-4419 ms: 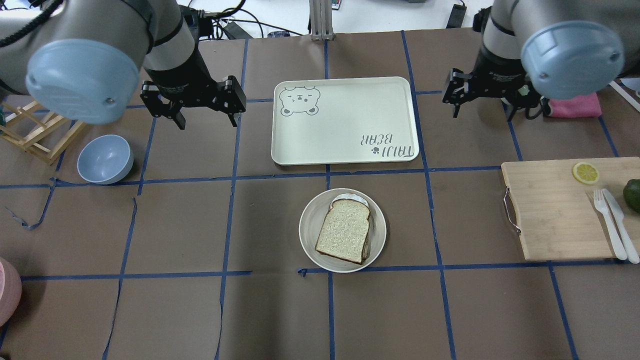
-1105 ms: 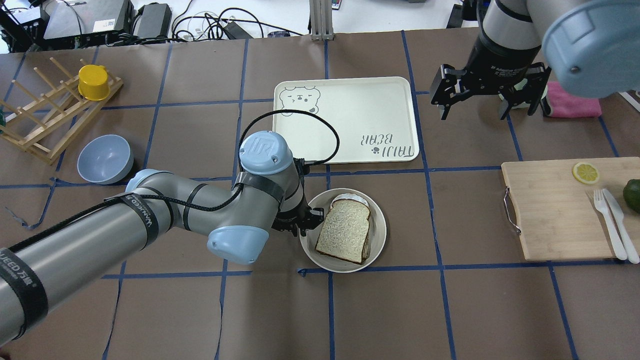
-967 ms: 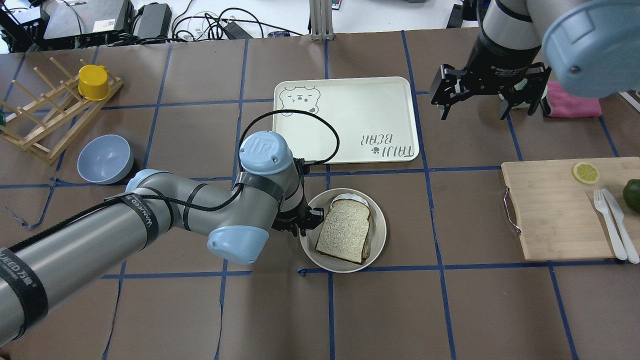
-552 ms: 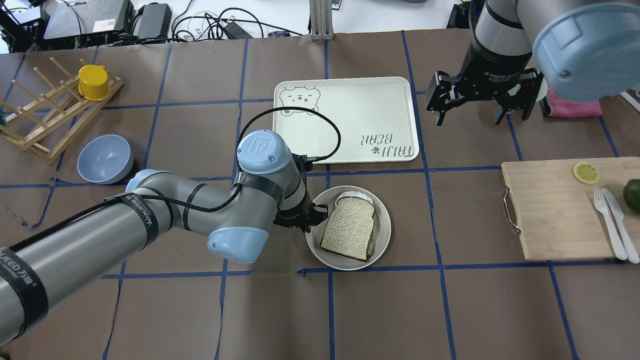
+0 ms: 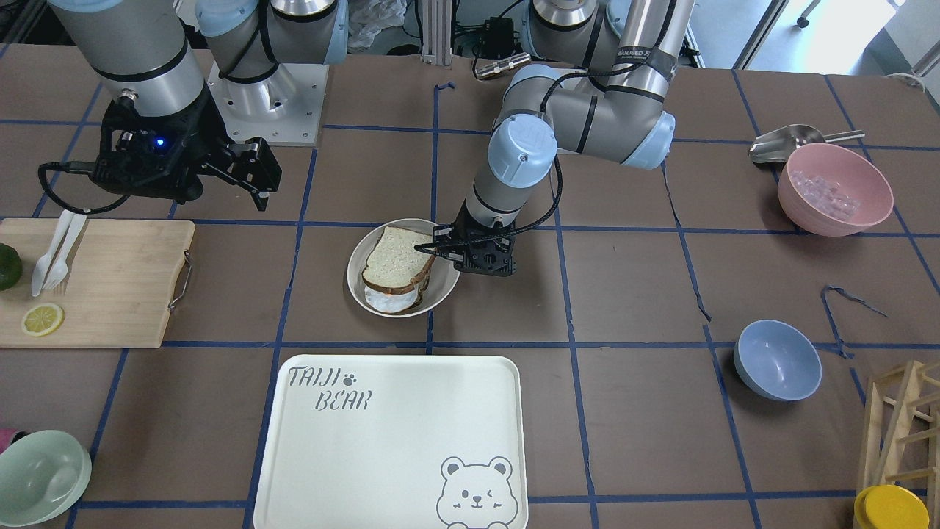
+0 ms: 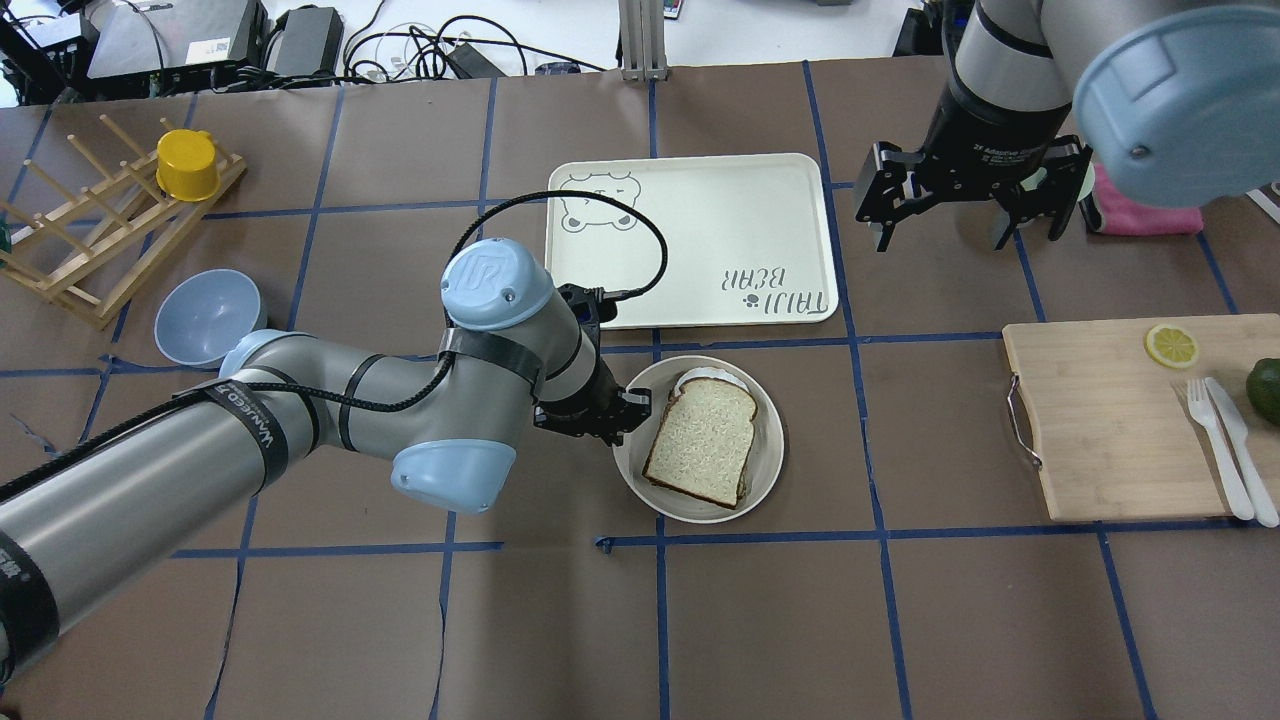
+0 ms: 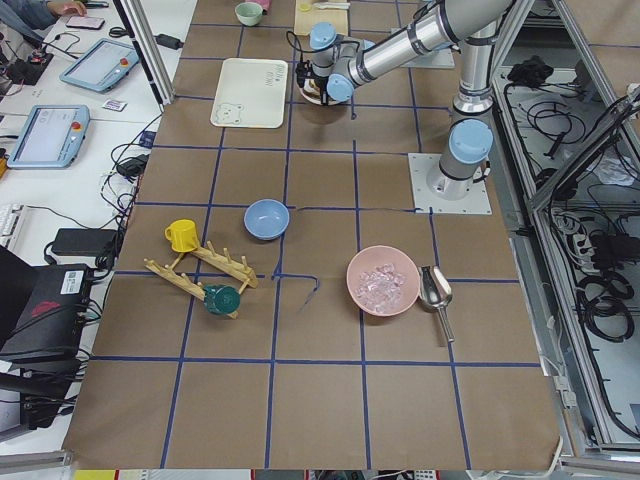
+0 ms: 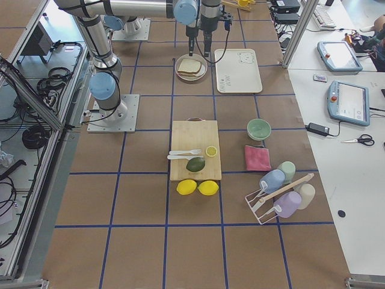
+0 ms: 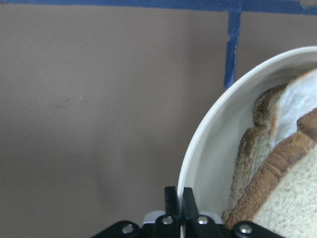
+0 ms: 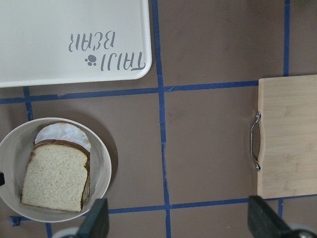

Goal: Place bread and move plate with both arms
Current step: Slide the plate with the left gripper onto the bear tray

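— Cream-white plate sat mid-tabletop in the front-facing view, near the bear tray but not touching it. Bread?
— Dark-crusted slice lay flat on the plate, over a smaller pale slice. Left claw was down at the rim on the robot's left side.
— Overhead?
— Left claw's body hid its tips at that rim. Right claw hung past the tray's right end, jaws apart, nothing between them.
— Left wrist camera?
— Two black fingers were drawn together, the plate's rim pinched between them. Bread crust showed just inside the rim.
— Right wrist camera?
— It looked down on plate, bread, a tray corner and a wooden board. Both fingertips sat wide apart at the frame's bottom edge.
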`<state>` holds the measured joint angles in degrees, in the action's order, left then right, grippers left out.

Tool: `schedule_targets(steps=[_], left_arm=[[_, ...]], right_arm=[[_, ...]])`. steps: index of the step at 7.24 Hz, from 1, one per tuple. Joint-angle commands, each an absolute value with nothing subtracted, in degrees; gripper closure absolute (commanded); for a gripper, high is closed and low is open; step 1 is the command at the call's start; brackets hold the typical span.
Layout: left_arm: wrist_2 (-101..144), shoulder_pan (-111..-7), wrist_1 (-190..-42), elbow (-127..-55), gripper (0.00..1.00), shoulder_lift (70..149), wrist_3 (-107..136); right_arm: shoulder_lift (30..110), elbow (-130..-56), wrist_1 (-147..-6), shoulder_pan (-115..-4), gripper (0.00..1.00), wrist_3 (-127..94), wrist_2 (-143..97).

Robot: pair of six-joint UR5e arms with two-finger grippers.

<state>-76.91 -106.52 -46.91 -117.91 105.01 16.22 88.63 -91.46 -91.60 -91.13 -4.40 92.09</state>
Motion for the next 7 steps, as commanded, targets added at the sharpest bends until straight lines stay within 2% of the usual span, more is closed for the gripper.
schedule_targets(steps=[1,5,7], left_arm=[[-75.32,-106.00,-47.11,-117.86,1.00,104.68,15.82],[-72.27,-102.68,-47.20,-116.64,1.00,102.67,15.47],[-70.75,-100.72,-53.22,-109.29,1.00,103.00,15.73]], right_arm=[[88.68,-91.32,-91.76,-91.14,0.00,-4.39,91.85],[88.33,-91.49,-92.63,-91.05,0.00,-4.66,92.72],[88.59,-91.58,-92.37,-91.05,0.00,-4.92,92.90]])
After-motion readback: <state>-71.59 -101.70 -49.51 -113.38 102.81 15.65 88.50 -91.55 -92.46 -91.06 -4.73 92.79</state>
